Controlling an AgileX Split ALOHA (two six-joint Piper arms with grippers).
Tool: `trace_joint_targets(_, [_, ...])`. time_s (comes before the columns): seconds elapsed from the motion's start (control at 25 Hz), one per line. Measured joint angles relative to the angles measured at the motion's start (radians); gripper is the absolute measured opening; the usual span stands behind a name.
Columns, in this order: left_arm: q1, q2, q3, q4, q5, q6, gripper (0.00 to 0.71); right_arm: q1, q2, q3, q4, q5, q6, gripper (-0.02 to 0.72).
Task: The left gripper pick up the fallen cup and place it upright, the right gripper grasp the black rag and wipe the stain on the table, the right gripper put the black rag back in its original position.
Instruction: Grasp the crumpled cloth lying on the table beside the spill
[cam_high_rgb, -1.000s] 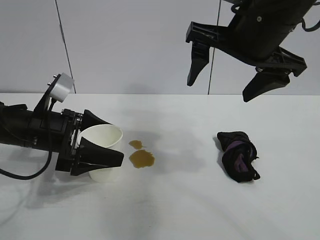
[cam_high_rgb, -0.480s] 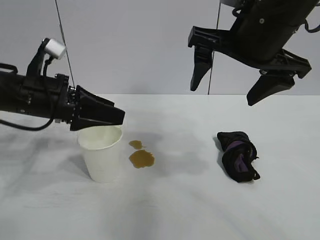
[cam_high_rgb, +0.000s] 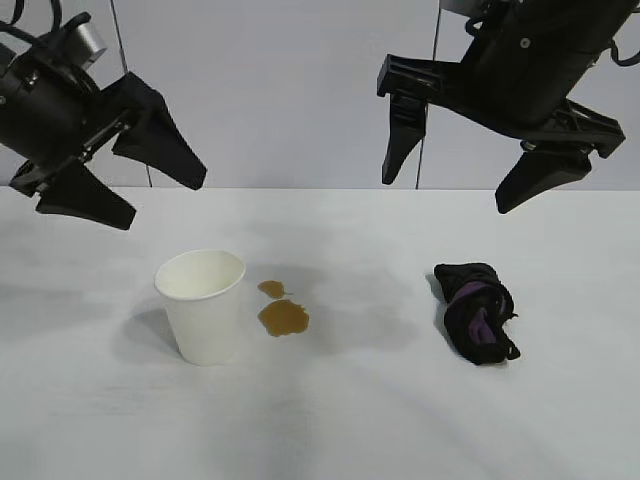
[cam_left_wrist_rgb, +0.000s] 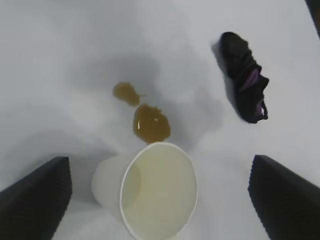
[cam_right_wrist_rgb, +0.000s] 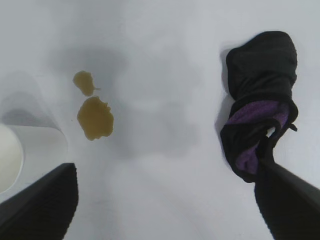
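The white cup (cam_high_rgb: 203, 304) stands upright on the table (cam_high_rgb: 340, 420), mouth up; the left wrist view shows its open mouth (cam_left_wrist_rgb: 159, 190) from above. My left gripper (cam_high_rgb: 152, 200) is open and empty, raised above and left of the cup. The brown stain (cam_high_rgb: 283, 316) lies just right of the cup and shows in both wrist views (cam_left_wrist_rgb: 151, 123) (cam_right_wrist_rgb: 95, 117). The black rag (cam_high_rgb: 476, 311) with purple folds lies at the right (cam_right_wrist_rgb: 260, 100) (cam_left_wrist_rgb: 245, 82). My right gripper (cam_high_rgb: 450, 185) is open and empty, high above the table between the stain and the rag.
A grey wall (cam_high_rgb: 290, 90) with vertical seams stands behind the table's far edge. Bare tabletop lies between the stain and the rag and along the front.
My left gripper let go of the cup, now upright, and rose up and to the left. The right gripper has barely moved.
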Motion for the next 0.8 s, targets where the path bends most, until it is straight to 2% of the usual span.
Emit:
trace_joint_targets(0.24, [0.0,0.0,-0.002,0.008,0.044,-0.013,0.693,0.0,0.0,0.0,-0.003,0.0,0.0,0.661])
trace_joint_targets(0.8, [0.0,0.0,-0.002,0.011,0.02,-0.134,0.693,0.0,0.0,0.0,-0.012,-0.008,0.0,0.661])
